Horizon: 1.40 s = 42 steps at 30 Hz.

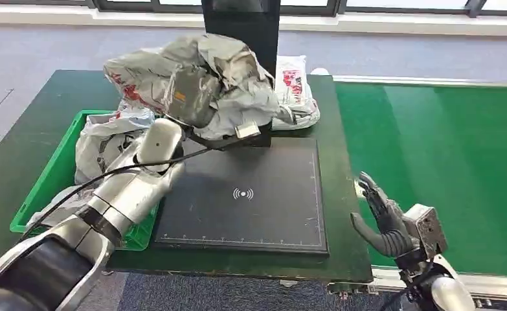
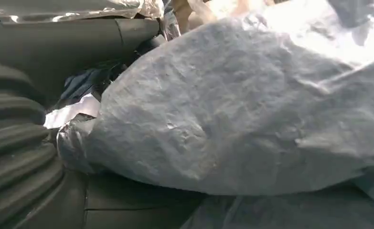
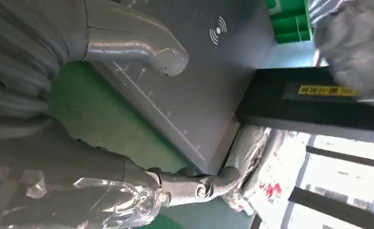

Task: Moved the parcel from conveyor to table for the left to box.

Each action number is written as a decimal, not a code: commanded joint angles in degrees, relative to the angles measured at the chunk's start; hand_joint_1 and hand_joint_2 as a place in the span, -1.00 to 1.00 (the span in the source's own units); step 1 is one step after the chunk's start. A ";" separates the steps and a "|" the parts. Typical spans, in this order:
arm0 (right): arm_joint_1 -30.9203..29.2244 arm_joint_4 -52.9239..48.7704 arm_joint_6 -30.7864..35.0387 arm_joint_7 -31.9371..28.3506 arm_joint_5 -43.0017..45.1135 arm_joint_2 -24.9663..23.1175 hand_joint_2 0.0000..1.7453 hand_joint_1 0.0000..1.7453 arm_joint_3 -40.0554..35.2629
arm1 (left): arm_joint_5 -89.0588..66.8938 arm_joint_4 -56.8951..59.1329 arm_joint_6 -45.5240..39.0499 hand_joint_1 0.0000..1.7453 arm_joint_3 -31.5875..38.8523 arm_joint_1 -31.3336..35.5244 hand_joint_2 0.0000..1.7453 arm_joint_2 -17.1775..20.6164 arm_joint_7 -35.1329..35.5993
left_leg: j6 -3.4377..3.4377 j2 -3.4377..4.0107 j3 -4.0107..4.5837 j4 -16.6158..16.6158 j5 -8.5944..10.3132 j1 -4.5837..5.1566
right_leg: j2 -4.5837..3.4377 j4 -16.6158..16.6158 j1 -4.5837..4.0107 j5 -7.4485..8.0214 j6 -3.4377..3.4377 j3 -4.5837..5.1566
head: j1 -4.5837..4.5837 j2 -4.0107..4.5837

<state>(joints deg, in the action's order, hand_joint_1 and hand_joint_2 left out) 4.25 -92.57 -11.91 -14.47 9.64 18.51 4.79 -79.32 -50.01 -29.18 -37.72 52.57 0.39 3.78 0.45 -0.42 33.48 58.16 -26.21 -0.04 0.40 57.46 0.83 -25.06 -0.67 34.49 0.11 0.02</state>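
A big crumpled grey parcel [image 1: 205, 84] hangs above the back of the table, over the far edge of the black scan pad [image 1: 244, 194] and the green box [image 1: 63, 162]. My left hand [image 1: 184, 129] grips it from below, its fingers mostly hidden by the wrapping. In the left wrist view the grey parcel [image 2: 242, 109] lies right against the hand's ribbed cover [image 2: 13, 143]. My right hand [image 1: 380, 214] is low at the table's front right corner, beside the conveyor [image 1: 432, 142], fingers spread and holding nothing. The right wrist view shows the same hand [image 3: 46, 119] with its thumb and fingers apart.
The green box holds several plastic-wrapped parcels [image 1: 101, 139]. A white parcel with red print [image 1: 294, 87] lies at the table's back, beside a black post [image 1: 241, 26]. The green conveyor belt runs along the right.
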 commanded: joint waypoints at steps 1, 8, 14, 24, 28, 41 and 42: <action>6.48 -2.11 -7.84 1.44 -1.46 -11.79 1.00 -1.00 23.29 | -9.59 -4.90 3.80 1.00 9.78 10.38 1.00 -6.64 3.67 | 0.01 -0.62 0.29 0.14 0.02 -0.14 | 0.64 0.01 -0.14 -0.13 0.03 0.00 | 0.00 -0.02; 6.10 -11.51 -11.57 2.39 -11.79 -26.77 1.00 -1.00 38.66 | -10.68 -10.42 10.67 1.00 9.78 21.15 1.00 -0.06 10.83 | 0.05 -0.10 0.58 0.28 -0.04 -0.10 | 0.14 0.21 -0.09 -0.02 0.06 0.47 | 0.00 0.00; 2.81 -6.39 -9.83 -2.06 -14.46 -23.69 1.00 -1.00 36.96 | -10.68 -7.59 12.84 1.00 6.18 23.07 1.00 6.76 15.73 | 0.06 0.44 0.12 -0.04 -0.06 -0.09 | -0.38 0.03 -0.08 0.08 0.07 0.19 | 0.00 -0.02; 7.18 -5.83 -3.83 0.14 -9.91 -15.02 1.00 -1.00 17.45 | -10.68 -1.01 14.52 1.00 11.89 20.76 1.00 20.60 14.23 | 0.08 0.69 -0.03 -0.15 -0.05 -0.03 | -0.71 0.01 0.01 0.10 0.05 0.09 | 0.00 -0.02; 6.40 -5.61 2.82 1.83 -4.79 -9.54 1.00 -1.00 9.50 | -10.68 -2.02 13.87 1.00 12.42 20.26 1.00 26.46 13.56 | 0.09 0.97 0.04 -0.07 -0.09 -0.05 | -0.98 0.10 0.00 0.13 0.05 0.24 | 0.02 -0.02; 8.24 -9.19 0.91 3.18 -3.70 -9.95 1.00 -1.00 11.53 | -3.94 -9.10 46.21 1.00 4.51 18.49 1.00 39.81 -0.57 | 0.14 0.61 0.07 -0.13 -0.04 -0.19 | -0.67 -0.01 -0.15 0.05 0.10 0.16 | -0.02 -0.02; 7.13 -8.32 -0.04 3.01 -3.33 -9.30 1.00 -1.00 11.88 | 0.39 -10.60 54.30 1.00 0.12 17.22 1.00 41.88 -8.36 | 0.13 0.68 0.07 -0.14 -0.05 -0.16 | -0.74 0.00 -0.12 0.06 0.08 0.20 | 0.00 -0.02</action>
<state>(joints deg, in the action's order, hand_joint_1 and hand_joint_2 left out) 14.27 -102.77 -9.79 -11.91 5.81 7.19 19.63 -88.44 -55.86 7.24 -25.79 71.80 31.68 9.28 0.56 -0.10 33.74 58.12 -26.21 -0.17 0.02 57.56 0.74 -25.06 -0.64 34.74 0.11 0.00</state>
